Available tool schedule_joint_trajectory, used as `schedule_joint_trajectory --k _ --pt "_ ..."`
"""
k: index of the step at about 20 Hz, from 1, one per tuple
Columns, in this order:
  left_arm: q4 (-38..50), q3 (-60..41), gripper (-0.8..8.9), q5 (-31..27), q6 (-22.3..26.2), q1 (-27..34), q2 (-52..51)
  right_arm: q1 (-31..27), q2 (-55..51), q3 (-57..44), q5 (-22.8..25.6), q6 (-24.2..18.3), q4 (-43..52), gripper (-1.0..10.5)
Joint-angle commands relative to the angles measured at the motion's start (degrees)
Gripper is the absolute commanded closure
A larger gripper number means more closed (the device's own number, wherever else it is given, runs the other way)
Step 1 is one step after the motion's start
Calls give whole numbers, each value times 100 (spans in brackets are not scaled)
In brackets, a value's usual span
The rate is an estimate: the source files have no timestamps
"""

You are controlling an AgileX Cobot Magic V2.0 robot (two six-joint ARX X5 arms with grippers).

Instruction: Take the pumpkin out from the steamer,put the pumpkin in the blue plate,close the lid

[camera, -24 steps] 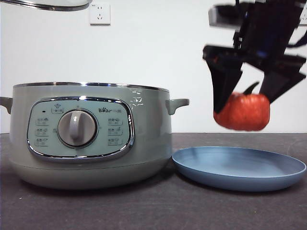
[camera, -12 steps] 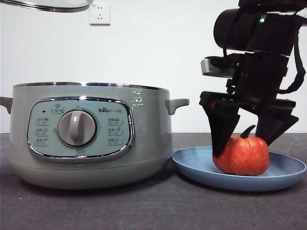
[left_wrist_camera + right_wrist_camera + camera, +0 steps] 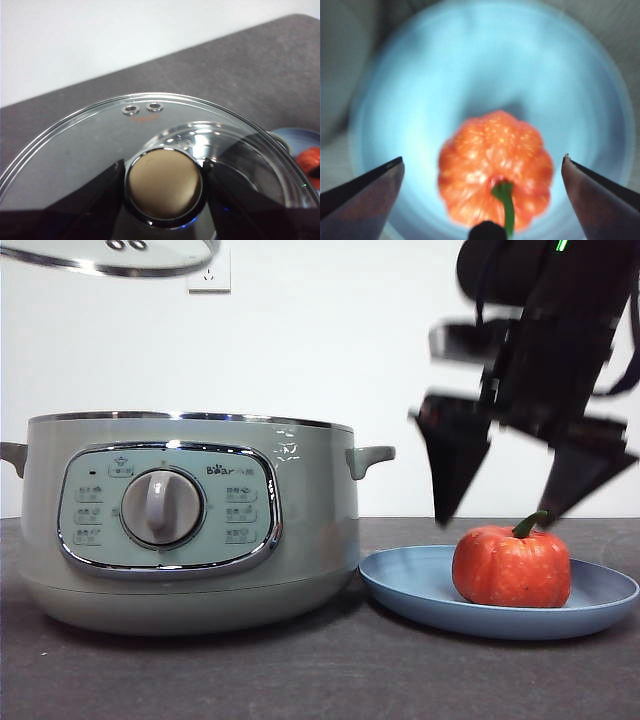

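Your right gripper (image 3: 500, 520) hangs just above the pumpkin (image 3: 512, 567) with its jaws spread wide, clear of the fruit on both sides. The pumpkin sits upright in the blue plate (image 3: 420, 590), which rests on the bench (image 3: 300, 680) just beside the steamer (image 3: 310, 530). Your left gripper (image 3: 162, 200) pinches the knob of the lid (image 3: 90, 135), held high over the open steamer.

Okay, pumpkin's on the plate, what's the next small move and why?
Probably lower the lid onto the open steamer. The pumpkin already sits in the blue plate, the right gripper is open above it, and the left gripper holds the lid's knob overhead.
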Motion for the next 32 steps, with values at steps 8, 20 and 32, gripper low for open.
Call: schedule_joint_trajectory --k 8,20,32 --pt "979 37 821 817 9 2 1547 -2 -1974 -46 157 168 -11 383" --pt "1451 37 820 1185 9 -72 3106 -4 -2367 -46 334 216 -42 383" --pt "970 37 342 1239 7 -46 3110 -2 -2369 -46 323 249 -42 383"
